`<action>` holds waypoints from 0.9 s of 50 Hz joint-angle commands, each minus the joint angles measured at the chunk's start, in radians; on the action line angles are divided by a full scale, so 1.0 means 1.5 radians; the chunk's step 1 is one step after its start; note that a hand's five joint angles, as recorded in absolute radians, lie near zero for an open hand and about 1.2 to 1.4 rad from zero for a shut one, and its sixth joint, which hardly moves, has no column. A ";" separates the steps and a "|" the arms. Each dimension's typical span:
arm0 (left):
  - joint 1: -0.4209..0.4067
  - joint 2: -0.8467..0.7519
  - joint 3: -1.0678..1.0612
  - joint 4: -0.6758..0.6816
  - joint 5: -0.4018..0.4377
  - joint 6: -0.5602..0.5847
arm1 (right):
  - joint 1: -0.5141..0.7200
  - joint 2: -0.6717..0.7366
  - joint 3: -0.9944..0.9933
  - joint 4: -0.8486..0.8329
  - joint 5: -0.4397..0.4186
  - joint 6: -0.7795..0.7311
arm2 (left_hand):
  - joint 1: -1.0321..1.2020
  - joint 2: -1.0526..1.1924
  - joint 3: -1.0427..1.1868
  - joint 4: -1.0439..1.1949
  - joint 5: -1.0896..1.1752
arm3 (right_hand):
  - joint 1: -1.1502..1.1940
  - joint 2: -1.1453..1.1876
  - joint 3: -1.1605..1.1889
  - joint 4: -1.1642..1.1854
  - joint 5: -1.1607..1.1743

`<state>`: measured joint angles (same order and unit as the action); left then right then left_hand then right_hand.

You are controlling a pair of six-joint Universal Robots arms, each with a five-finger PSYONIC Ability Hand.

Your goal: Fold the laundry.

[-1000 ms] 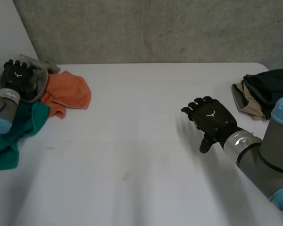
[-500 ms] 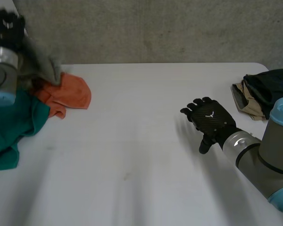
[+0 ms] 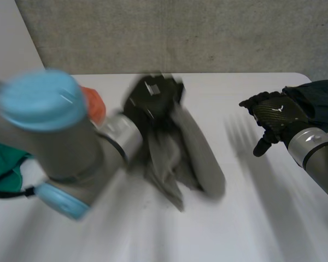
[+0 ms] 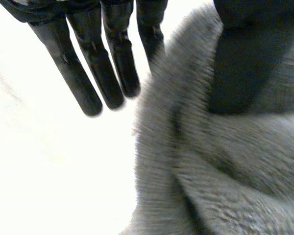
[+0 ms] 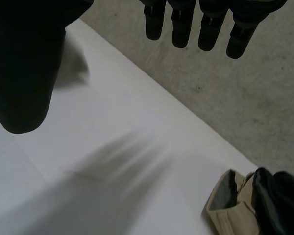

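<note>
Fingers of my left hand (image 3: 152,99) pinch the cloth (image 3: 199,161) over open desk (image 3: 262,229) for folding; right hand (image 3: 277,115) spread, empty.

We see a white table (image 3: 246,229), evenly lit, its far edge meeting a rough grey wall (image 3: 197,33) beyond the right hand (image 3: 274,115). Past the left hand (image 3: 152,101), at the far corner, a smooth white panel (image 3: 11,38) stands slanted against that wall.
</note>
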<state>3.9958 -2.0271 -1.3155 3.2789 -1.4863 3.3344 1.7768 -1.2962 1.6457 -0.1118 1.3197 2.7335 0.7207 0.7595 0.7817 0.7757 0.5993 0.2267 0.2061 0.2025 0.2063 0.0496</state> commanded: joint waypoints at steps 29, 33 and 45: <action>-0.011 0.142 -0.244 -0.249 -0.015 -0.142 | -0.017 0.014 -0.021 0.356 -0.051 -0.130 | -0.234 -0.260 -0.275 -0.271 -0.270 | -0.035 -0.021 -0.019 -0.021 -0.033; -0.021 0.102 -0.233 -0.230 -0.025 -0.143 | -0.008 0.015 0.021 0.295 -0.055 -0.100 | -0.229 -0.254 -0.269 -0.265 -0.264 | -0.017 -0.003 -0.001 -0.004 -0.016; -0.064 -0.031 -0.145 -0.198 -0.101 -0.148 | 0.045 0.019 0.118 0.121 -0.056 -0.012 | -0.205 -0.231 -0.246 -0.242 -0.241 | -0.009 0.004 0.007 0.004 -0.008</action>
<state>3.9260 -1.9896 -1.5979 2.9572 -1.5669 3.1119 1.8067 -1.2723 1.7791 0.1762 1.2300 2.6498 0.3432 0.3431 0.3404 0.3439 0.1707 0.2267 0.2061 0.2027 0.2063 0.0496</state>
